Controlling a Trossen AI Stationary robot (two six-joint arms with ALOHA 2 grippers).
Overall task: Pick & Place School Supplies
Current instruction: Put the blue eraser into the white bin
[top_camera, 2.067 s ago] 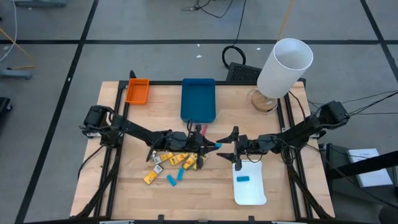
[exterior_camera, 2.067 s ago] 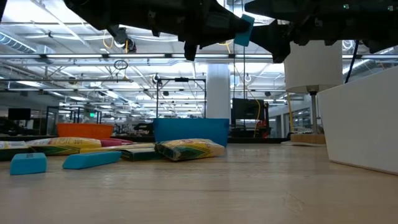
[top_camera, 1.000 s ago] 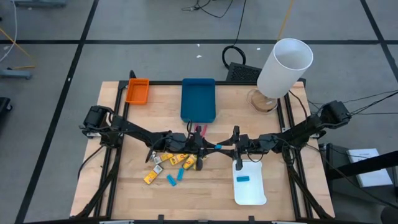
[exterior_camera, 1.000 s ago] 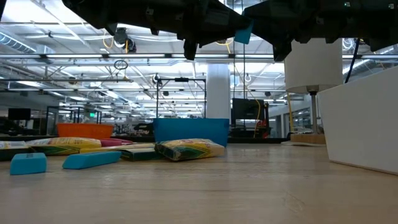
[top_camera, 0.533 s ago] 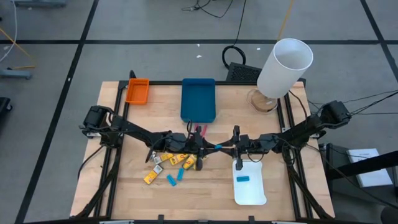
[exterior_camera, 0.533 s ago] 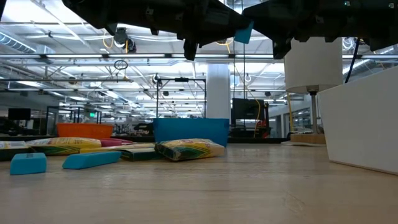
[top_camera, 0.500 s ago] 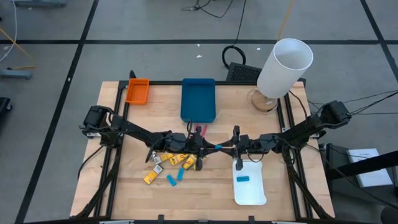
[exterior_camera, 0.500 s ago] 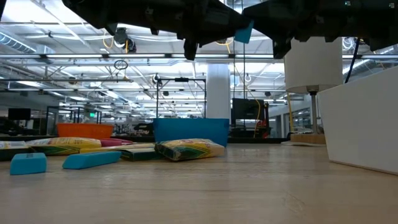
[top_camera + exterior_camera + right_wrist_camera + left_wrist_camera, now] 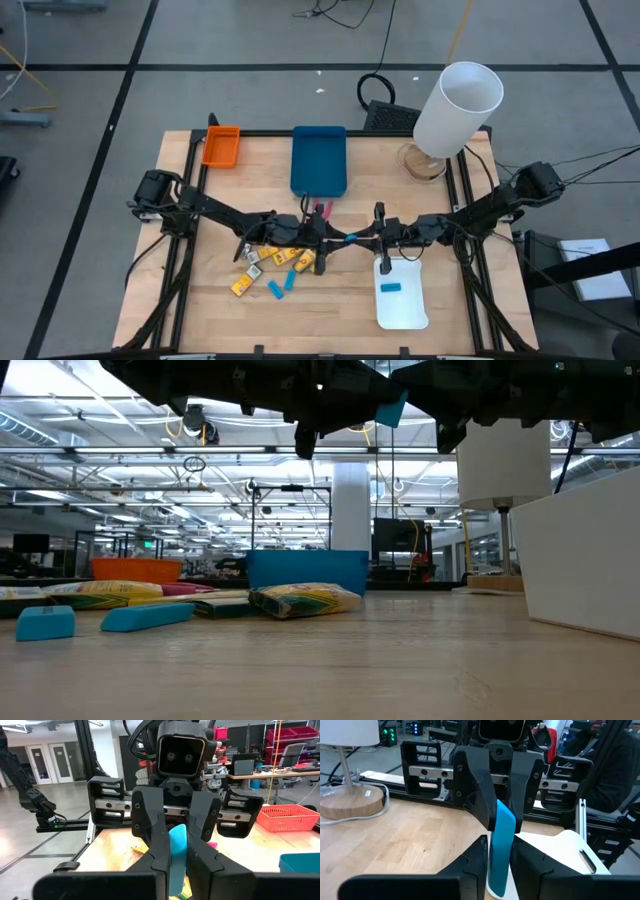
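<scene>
Overhead, table-level, two facing wrist views

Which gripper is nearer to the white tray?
Right. The right gripper hangs just off the white tray's far corner; the left gripper sits farther away, meeting it over the light-blue block.

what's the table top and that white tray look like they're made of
Table top: looks like pale wood with a matte finish; grain lines and plank seams show. White tray: probably plastic, smooth and even in colour, with rounded corners; it could also be coated metal.

Pale grained wood table (image 9: 200, 270), matt black plastic jaws, a smooth light-blue block (image 9: 500, 845), a glossy white tray (image 9: 405, 305).
</scene>
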